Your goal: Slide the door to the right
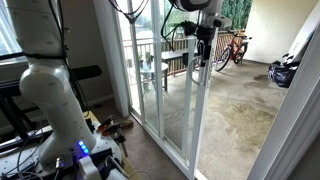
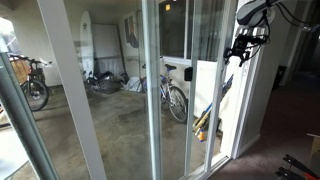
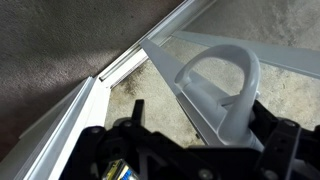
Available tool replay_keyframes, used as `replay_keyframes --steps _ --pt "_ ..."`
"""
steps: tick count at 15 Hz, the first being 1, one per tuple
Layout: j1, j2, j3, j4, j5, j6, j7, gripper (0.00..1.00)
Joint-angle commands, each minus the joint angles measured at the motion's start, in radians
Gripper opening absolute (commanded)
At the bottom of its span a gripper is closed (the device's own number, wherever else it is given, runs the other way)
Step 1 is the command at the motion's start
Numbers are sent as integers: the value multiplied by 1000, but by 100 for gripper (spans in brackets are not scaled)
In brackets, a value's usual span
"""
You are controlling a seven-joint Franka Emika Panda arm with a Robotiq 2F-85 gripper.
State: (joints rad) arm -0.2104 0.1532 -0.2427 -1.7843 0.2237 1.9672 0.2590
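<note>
Daylight is the evident light source. In both exterior views it is diffuse: the concrete patio floor (image 1: 235, 105) is evenly lit, with soft, weak shadows. The light level indoors is lower than outdoors. The glass of the door (image 2: 175, 100) carries faint reflections. Its vertical frame lines lean toward the picture edges, indicating wide-angle distortion. In the wrist view, the gripper (image 3: 190, 150) is dark, underexposed and out of focus; the white handle (image 3: 215, 85) is slightly soft.
</note>
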Motion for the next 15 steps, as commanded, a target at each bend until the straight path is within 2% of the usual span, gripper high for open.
replay_keyframes --steps 1,9,15 --pt "-66 86 -53 67 -63 -6 -9 100" --pt "-130 123 -84 121 -22 -42 -28 100" --pt "-221 202 -103 226 59 -99 -63 100"
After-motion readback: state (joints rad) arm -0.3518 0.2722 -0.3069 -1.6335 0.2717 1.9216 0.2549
